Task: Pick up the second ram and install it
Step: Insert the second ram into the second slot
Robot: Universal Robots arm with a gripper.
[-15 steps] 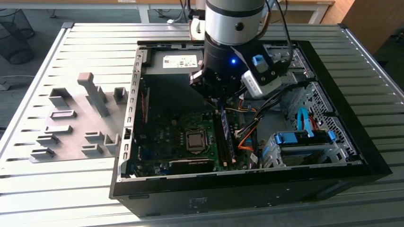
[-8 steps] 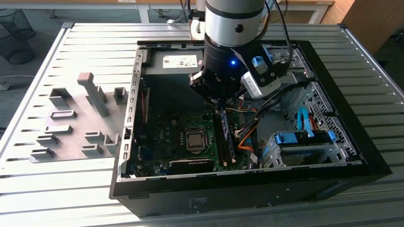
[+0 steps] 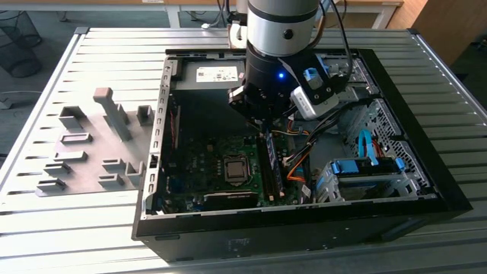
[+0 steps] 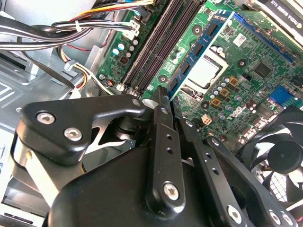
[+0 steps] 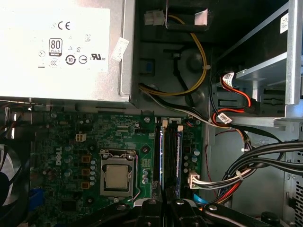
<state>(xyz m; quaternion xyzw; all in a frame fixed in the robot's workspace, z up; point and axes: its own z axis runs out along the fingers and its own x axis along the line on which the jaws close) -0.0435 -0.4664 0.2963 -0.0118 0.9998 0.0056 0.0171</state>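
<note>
Nearest the second wrist view's lens, the gripper (image 4: 165,92) fills the lower half of the frame. Its two black fingers (image 4: 163,123) are drawn together side by side, clenched, with their tips down at the memory slots.

Just past those tips the second ram (image 4: 201,49) stands on edge above the memory slots, running toward the upper right of the frame with its row of dark chips showing. The fingers meet it at its near end. It looks as if they are carrying it by that end rather than seating it, though the contact itself is hidden behind the fingertips.

The first wrist view looks straight down the tool. There the gripper (image 5: 163,204) sits at bottom centre, in line with the stick (image 5: 161,156). Beside it is a bundle of cables (image 5: 246,172) at the right. Farther off, the grey power supply (image 5: 61,47) occupies the upper left.

In the exterior view the gripper (image 3: 263,121) hangs inside the open computer case (image 3: 426,200) at centre frame, with the ram (image 3: 268,165) below it. Beyond the case, on the slatted worktop (image 3: 76,240), the grey holder blocks (image 3: 91,154) stand at the left.
</note>
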